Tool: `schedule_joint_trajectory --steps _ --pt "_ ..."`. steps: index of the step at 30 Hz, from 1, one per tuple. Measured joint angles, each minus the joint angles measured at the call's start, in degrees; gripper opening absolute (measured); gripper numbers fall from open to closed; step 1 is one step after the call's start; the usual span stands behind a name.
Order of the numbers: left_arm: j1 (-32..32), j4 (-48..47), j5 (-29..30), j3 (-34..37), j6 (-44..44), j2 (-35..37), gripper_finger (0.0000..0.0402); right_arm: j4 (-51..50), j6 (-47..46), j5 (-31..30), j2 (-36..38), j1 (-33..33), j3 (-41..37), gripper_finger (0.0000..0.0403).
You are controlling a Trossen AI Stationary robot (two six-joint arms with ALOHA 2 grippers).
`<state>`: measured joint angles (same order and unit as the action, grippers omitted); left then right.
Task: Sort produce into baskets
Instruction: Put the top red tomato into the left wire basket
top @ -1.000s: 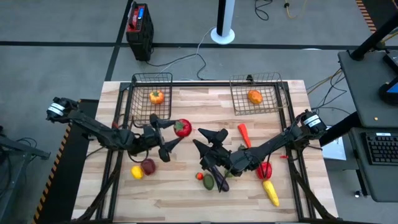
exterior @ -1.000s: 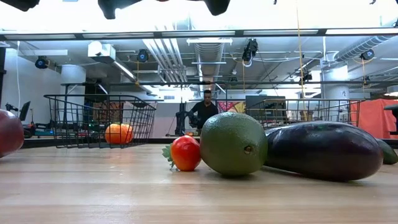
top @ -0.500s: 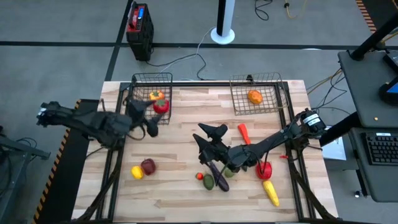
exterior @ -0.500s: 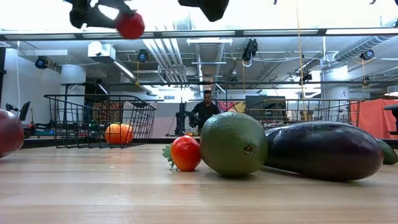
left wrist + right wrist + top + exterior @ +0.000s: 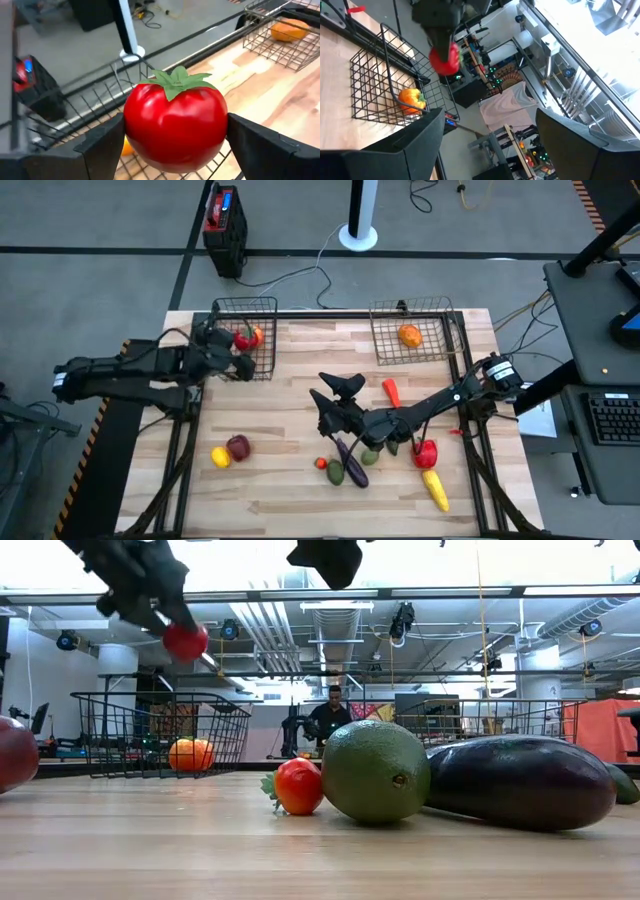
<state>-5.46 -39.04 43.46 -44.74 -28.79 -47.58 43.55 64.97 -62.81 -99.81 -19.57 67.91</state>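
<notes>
Left gripper (image 5: 236, 342) clamps the glossy red toy tomato (image 5: 175, 125) across its smooth, likely slippery middle above the left dark wire basket (image 5: 262, 308); right gripper (image 5: 338, 402) hangs open.

black-and-red box (image 5: 223, 217), white pole base (image 5: 358, 234), keyboard (image 5: 611, 418)

Lighting: bright, even, from overhead; ceiling strips blow out to white along the top of the low view. Shadows on the pale wooden plank surface (image 5: 300, 380): soft, short, close under each item. Highlights: small glare spots on the glossy red toy tomato (image 5: 175, 125) and the dark purple toy eggplant (image 5: 520, 780). Focus: near planks blurred in the low view; room behind softened. Right wrist view: tilted, background overexposed.
</notes>
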Motion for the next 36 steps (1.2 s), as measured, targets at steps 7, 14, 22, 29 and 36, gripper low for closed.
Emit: schedule_joint_trajectory --steps 7,14,22,29,36 --pt "-9.6 2.5 -9.9 3.9 1.4 0.1 0.031 0.0 -0.5 0.2 0.0 0.0 -0.1 0.031" --pt "-26.1 1.9 -33.4 2.0 15.8 -2.1 0.031 0.0 -1.4 0.4 0.0 0.0 -0.1 0.0304" --pt "-36.5 -6.1 -42.9 -3.1 26.2 -10.6 0.031 0.0 -1.6 0.4 0.0 0.3 -0.1 0.0306" --pt "-36.6 -11.6 -43.0 -8.4 37.9 -19.6 0.031 0.0 -1.7 0.4 0.0 0.5 -0.1 0.03" --pt "-36.9 -13.4 -43.0 -12.6 47.8 -25.8 0.031 0.0 -2.4 0.3 0.0 0.5 -0.6 0.0299"
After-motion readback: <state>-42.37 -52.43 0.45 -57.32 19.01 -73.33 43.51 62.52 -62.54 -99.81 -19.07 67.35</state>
